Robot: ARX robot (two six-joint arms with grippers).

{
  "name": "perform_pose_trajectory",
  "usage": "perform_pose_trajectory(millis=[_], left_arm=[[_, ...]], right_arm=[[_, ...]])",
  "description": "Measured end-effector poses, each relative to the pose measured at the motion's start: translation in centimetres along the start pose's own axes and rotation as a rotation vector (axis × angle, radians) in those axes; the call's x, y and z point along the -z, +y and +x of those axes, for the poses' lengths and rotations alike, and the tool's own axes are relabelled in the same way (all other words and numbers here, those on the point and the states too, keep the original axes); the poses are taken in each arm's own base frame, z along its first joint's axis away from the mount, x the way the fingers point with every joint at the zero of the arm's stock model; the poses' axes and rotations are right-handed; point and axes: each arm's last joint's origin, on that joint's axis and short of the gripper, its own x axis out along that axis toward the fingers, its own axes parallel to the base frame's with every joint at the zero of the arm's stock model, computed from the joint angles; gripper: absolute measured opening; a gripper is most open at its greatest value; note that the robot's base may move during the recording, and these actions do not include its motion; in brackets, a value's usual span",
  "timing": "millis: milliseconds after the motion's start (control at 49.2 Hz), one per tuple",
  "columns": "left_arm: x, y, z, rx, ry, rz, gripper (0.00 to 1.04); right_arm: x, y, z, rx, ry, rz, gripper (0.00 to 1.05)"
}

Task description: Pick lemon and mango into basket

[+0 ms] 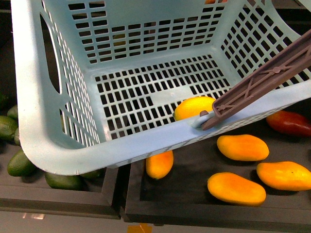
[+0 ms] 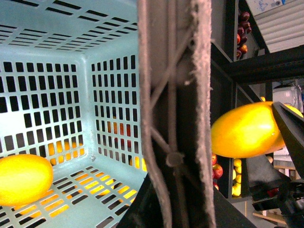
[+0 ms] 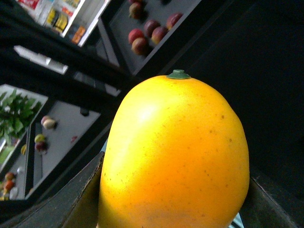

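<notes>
R tool (image 3: 173,211) clamps smooth orange-yellow mango (image 3: 175,156); L tool (image 2: 173,213) seems shut on brown handle (image 2: 173,95) of teal slotted plastic basket (image 1: 146,141). Early release: mango misses rim.

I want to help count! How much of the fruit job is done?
One yellow fruit, seemingly the lemon, already lies in the basket. The right gripper holds the mango, not yet in the basket. Left to do: putting it in.

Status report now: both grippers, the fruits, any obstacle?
Left gripper clamped on handle of basket. Right gripper holds mango, outside basket. Lemon already inside. Handle stands near mango, mind it.
</notes>
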Motion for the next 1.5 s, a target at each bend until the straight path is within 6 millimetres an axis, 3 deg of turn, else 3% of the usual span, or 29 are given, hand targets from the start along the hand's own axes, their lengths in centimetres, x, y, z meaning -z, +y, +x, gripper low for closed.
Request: perform_pose_trajectory(millis=[102,325,447,508,731,853,975,1097,1361,1503], left_arm=[[0.0,0.0,0.0,0.0,0.0,0.0,0.05],[0.0,0.0,0.0,0.0,0.001,0.0,0.05],[0.0,0.0,0.0,0.0,0.0,0.0,0.05],[0.0,0.0,0.0,0.0,0.0,0.0,0.05],[0.0,0.2,0.2,-0.009,-0.003,0.0,0.05],[0.0,0.2,0.2,-0.007,0.002,0.003,0.05],[0.2,0.1,0.2,0.0,0.013,0.0,0.05],[0.1,0.1,0.2,-0.002,0.009,-0.001,0.05],[0.1,0.1,0.2,-0.005,0.004,0.0,0.05],[0.1,0.1,0.2,-0.006,0.002,0.002,0.05]], right_arm=[[2.7,1.8,0.6,-0.02,0.051,-0.056,0.66],[6.0,2.6,1.6,-0.013,0.127,-0.126,0.67],[7.4,3.0,1.8,-0.021,0.161,-0.155,0.91],[7.6,3.1,1.7,-0.021,0.16,-0.161,0.98],[6.0,1.1,0.0,0.087,0.058,-0.217,0.96],[5.1,1.2,-0.7,0.085,0.026,-0.218,0.96],[5.8,-0.5,-0.9,-0.11,-0.119,-0.435,0.8],[6.2,-3.5,-3.2,-0.181,-0.279,-0.677,0.59],[7.6,-9.1,-7.2,-0.157,-0.3,-0.81,0.04],[8.0,-10.7,-8.7,-0.155,-0.31,-0.819,0.02]])
